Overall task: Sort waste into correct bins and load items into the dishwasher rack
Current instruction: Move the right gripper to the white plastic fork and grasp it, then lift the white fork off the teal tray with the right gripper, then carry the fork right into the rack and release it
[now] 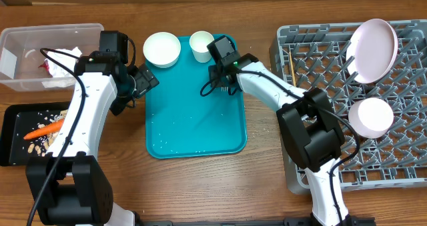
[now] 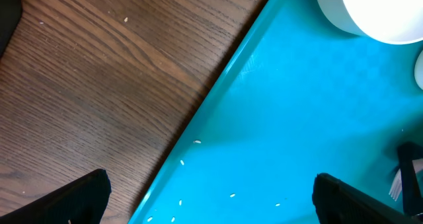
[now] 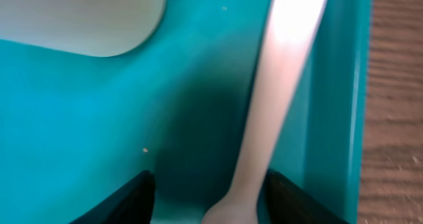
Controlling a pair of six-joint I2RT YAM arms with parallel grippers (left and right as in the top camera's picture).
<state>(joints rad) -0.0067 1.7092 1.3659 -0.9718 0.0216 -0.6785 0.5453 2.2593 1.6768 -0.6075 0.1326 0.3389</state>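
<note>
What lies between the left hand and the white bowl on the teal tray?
Only bare teal tray, dotted with white crumbs near the left hand, as the left wrist view shows.

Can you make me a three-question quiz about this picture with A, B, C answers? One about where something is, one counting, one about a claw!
1. Where is the carrot?
A) in the black tray
B) on the teal tray
C) in the grey rack

2. How many pink dishes stand in the grey rack?
A) none
B) two
C) five

3. The left claw is:
A) open
B) shut on nothing
C) shut on a banana

Answers:
1 A, the carrot lies inside the black tray.
2 B, there is one plate and one bowl.
3 A, its fingers stand wide apart with nothing between them.
</note>
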